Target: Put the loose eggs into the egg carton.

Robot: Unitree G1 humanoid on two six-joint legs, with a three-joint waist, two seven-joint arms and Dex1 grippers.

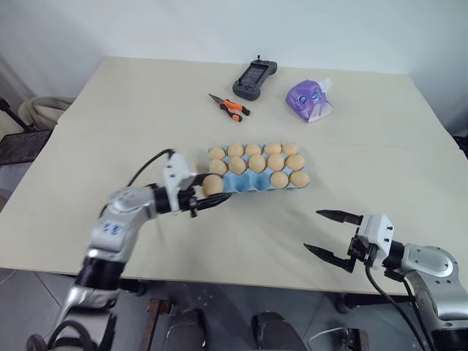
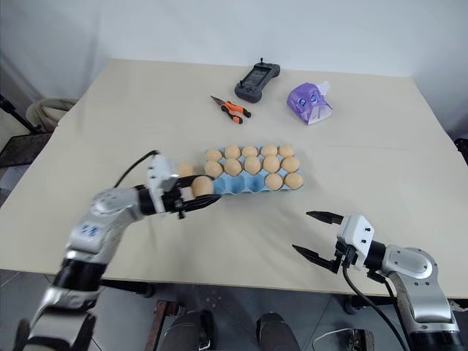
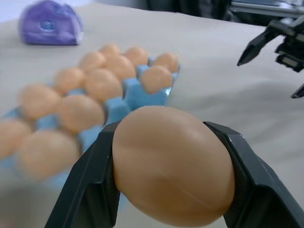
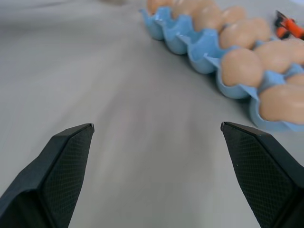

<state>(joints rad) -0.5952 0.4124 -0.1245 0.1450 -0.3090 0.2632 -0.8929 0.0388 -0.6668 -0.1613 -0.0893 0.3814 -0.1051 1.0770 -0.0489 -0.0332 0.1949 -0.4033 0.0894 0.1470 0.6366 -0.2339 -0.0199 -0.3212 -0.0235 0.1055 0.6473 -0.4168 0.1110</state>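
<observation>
Blue carton (image 1: pixel 256 174): mid-table, nearly full; few near-row cups empty.
Left gripper (image 1: pixel 212 196): pinching egg (image 1: pixel 213 184) at carton's left end.
Right gripper (image 1: pixel 330 234): fingers spread, empty.
Remaining: seat held egg, then the loose one.

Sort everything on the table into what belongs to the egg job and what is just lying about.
Job: egg held in the left gripper; egg carton with eggs already in its cups; loose egg beside it.
Lying about: handheld controller, orange pliers, purple pouch.
</observation>
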